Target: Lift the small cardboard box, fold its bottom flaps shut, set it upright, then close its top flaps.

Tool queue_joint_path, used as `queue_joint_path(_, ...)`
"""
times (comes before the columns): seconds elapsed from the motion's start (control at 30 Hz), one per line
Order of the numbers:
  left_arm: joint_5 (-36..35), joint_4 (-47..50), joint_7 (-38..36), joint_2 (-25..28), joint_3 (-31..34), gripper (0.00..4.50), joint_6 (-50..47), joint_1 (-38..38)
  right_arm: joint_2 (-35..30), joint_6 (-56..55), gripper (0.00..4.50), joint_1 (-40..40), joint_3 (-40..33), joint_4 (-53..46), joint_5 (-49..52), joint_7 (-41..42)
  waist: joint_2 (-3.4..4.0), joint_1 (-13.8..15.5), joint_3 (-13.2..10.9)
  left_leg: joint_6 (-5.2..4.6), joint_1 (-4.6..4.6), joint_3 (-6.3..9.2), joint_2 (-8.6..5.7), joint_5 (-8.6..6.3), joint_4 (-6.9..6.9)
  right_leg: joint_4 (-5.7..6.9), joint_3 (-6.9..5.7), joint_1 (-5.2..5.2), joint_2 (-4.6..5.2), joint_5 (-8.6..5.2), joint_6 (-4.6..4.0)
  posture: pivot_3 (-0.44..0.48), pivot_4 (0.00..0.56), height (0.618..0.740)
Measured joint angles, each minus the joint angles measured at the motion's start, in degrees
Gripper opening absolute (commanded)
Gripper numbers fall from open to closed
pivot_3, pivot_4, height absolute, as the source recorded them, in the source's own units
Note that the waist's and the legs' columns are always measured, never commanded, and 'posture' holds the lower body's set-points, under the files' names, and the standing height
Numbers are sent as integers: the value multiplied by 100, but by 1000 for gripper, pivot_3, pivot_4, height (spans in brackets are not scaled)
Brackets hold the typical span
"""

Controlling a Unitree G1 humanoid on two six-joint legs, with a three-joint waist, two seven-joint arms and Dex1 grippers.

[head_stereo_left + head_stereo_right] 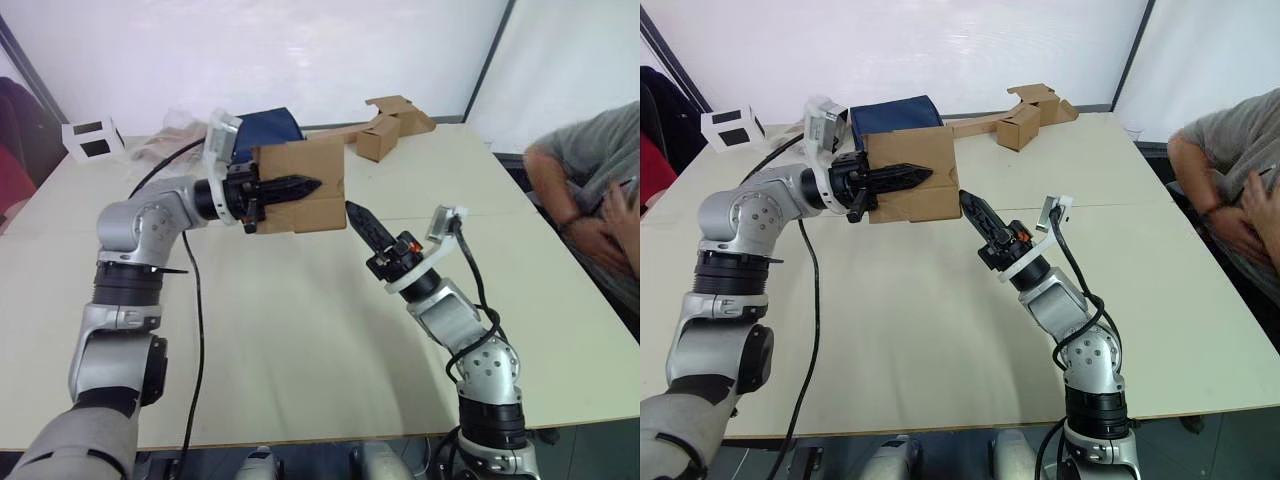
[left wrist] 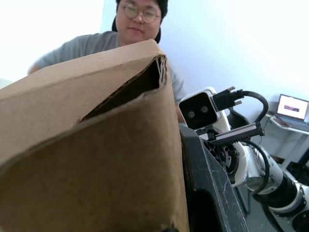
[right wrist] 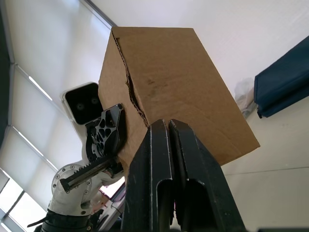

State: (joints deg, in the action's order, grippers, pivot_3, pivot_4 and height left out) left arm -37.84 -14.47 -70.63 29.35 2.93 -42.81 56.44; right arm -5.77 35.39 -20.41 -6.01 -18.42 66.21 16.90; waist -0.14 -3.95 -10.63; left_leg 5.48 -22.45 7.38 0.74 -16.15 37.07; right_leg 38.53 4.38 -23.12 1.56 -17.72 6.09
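Note:
The small cardboard box (image 1: 320, 155) hangs in the air over the back middle of the table, plain brown, its broad face toward me. My left gripper (image 1: 312, 185) is shut on it, with one black finger (image 2: 207, 188) flat along the near face. In the left wrist view a flap on the box (image 2: 96, 159) leaves a dark slit (image 2: 128, 92); I cannot tell whether it belongs to the bottom flaps or the top flaps. My right gripper (image 1: 353, 209) is shut, its tip touching the box's lower right corner (image 3: 169, 67).
A cluster of brown boxes with a long strip (image 1: 388, 124) lies at the table's back right. A dark blue bag (image 1: 272, 124) and a white box (image 1: 92, 138) sit at the back left. A black cable (image 1: 196, 300) crosses the table (image 1: 300, 340). A person (image 1: 590, 190) sits to the right.

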Motion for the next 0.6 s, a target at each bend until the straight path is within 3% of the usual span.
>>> queue_joint_path(0.17, 944, 98, 71, 392, -839, 0, 380, -271, -1205, 346, 66, 312, 16, 14, -626, 162, 0, 6, -1, -3, 0, -2, -2, -2, 0, -1, 1, 0, -1, 0, 0, 0, 150, 740)
queue_joint_path(0.3, 1464, -76, -92, 609, -1290, 0, 526, -2, -1885, 511, 66, 354, 90, -17, -1114, 440, 0, 1, -1, -5, 0, -2, -2, -3, 0, -1, 1, 0, -3, 0, 0, 0, 150, 740)
queue_joint_path(0.43, 2506, -135, -863, 1269, -2440, 0, 844, 796, -3547, 680, 66, 475, 603, -594, -2046, 1242, 0, 8, -2, -9, -3, -2, -6, -5, -4, -21, 1, 5, -3, -1, 2, 0, 150, 740)
queue_joint_path(0.6, 3309, -6, -1883, 1494, -3440, 0, 1372, 992, -4104, 458, 66, 733, 1087, -953, -2921, 1856, -2, 2, -4, -17, 0, -3, -2, -10, 1, -16, 2, 7, -6, -1, 1, 0, 150, 740)
